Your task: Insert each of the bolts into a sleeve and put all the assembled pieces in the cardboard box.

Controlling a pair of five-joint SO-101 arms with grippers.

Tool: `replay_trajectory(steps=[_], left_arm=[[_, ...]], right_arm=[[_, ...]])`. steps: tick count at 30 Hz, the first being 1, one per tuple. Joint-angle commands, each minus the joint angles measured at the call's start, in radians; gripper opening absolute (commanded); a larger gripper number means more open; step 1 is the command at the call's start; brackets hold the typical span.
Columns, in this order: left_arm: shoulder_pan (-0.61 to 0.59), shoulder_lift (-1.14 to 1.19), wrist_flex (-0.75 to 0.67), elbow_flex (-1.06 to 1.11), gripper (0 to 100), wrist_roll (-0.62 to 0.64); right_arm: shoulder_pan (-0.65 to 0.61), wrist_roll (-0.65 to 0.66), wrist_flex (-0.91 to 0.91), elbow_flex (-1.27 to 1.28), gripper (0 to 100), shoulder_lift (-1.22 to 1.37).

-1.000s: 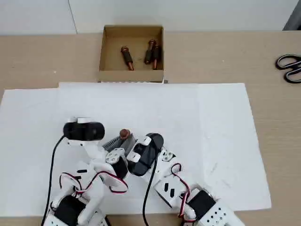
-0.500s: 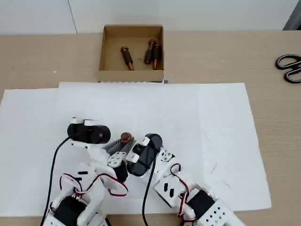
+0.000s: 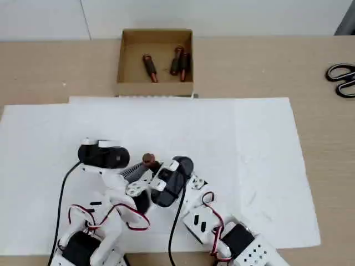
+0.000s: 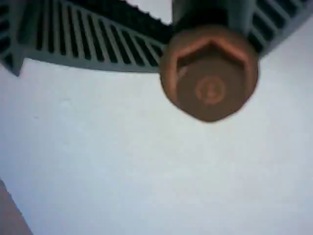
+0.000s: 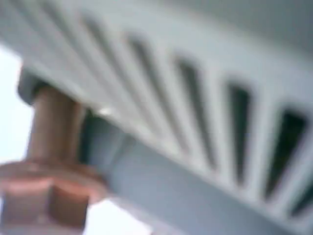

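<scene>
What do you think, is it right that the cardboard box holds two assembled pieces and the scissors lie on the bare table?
Not quite: the high view shows three assembled pieces in the cardboard box, not two. The scissors do lie on the bare table.

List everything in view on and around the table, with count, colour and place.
Table: one, tan wood, under everything.
Paper sheets: at least two, white, covering the near part of the table.
Cardboard box: one, brown, open, just beyond the paper's far edge.
Assembled pieces: three, copper bolts in dark sleeves, lying in the box.
Bolt: one, copper, held above the paper where the two arms meet.
Scissors: one pair, dark handles, at the table's edge on the right arm's side.
Arms: two, white with black wrist cameras, side by side at the near edge.
Left fingers: grey, ribbed, closed on the bolt.
</scene>
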Motion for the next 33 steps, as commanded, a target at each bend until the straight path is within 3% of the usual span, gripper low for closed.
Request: replay_trajectory(steps=[1, 16, 23, 26, 30, 33], left_arm=[[-0.055, 0.009, -0.005, -0.031, 26, -0.058], [-0.103, 0.006, -0.005, -0.114, 25, -0.098], [-0.107, 0.006, -0.017, -0.14, 0, -0.137], [-0.199, 0.005, -0.054, -0.099, 0, -0.206], [-0.362, 0.005, -0.16, 0.03, 1, -0.273], [-0.405, 0.005, -0.245, 0.165, 1, -0.299]], right_arm=[[0.007, 0.009, -0.048, -0.044, 0.2, -0.013], [0.048, 0.008, -0.056, -0.003, 0.2, -0.013], [0.142, 0.003, -0.05, -0.008, 0.2, -0.013], [0.196, -0.009, -0.05, -0.028, 0.2, -0.012], [0.274, -0.143, -0.027, -0.115, 0.2, -0.002], [0.309, -0.16, 0.016, -0.173, 0.2, 0.025]])
